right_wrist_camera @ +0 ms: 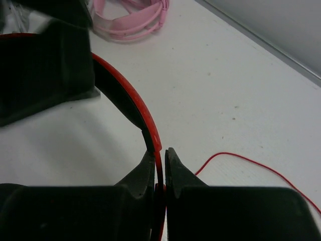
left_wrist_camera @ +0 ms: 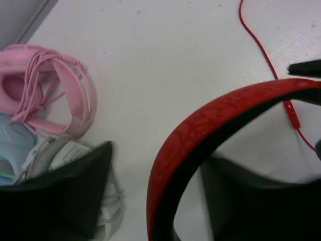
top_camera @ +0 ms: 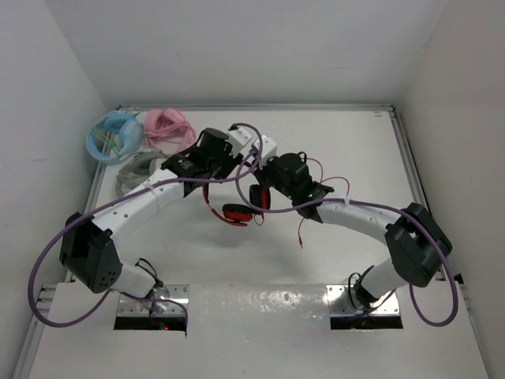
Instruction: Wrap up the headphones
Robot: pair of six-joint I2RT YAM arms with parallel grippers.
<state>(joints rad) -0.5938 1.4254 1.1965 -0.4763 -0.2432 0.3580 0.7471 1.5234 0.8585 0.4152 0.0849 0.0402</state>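
The red headphones [top_camera: 234, 212] are held up above the middle of the table, between the two arms. In the left wrist view their red-and-black headband [left_wrist_camera: 200, 120] arcs through my left gripper [left_wrist_camera: 156, 153], which is open, with a black finger [left_wrist_camera: 65, 201] on either side of the band. My right gripper [right_wrist_camera: 163, 153] is shut on the thin red end of the headband [right_wrist_camera: 128, 98]. From above, the left gripper [top_camera: 211, 180] and right gripper [top_camera: 264, 188] are close together over the headphones. The thin red cable [top_camera: 304, 225] trails loose to the right and toward the front; its cable [right_wrist_camera: 241, 158] lies on the table.
Pink headphones [top_camera: 167, 130], a light blue pair [top_camera: 114, 136] and a grey pair [top_camera: 138, 170] sit in the back left corner, near my left arm. White walls enclose the table on three sides. Purple arm cables loop over the centre.
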